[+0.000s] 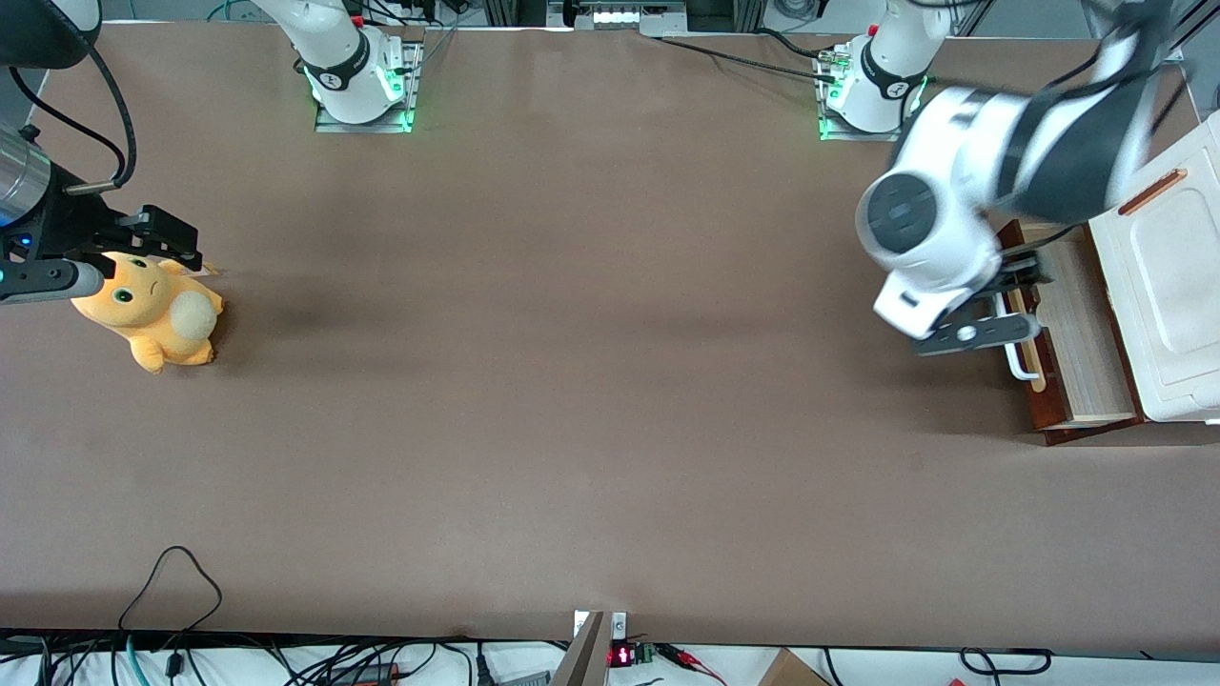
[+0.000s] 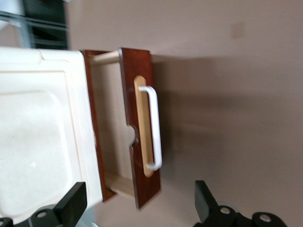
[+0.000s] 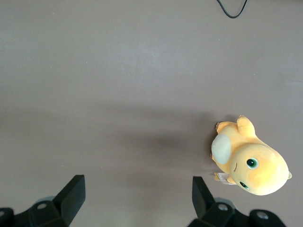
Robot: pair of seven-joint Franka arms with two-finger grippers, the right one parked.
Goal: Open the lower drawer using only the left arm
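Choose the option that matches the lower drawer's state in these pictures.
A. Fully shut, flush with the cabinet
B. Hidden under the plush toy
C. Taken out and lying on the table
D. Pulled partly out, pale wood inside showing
D: the lower drawer stands out from under the white cabinet top, its pale inside visible, while the left arm's hand hovers open above it, holding nothing.
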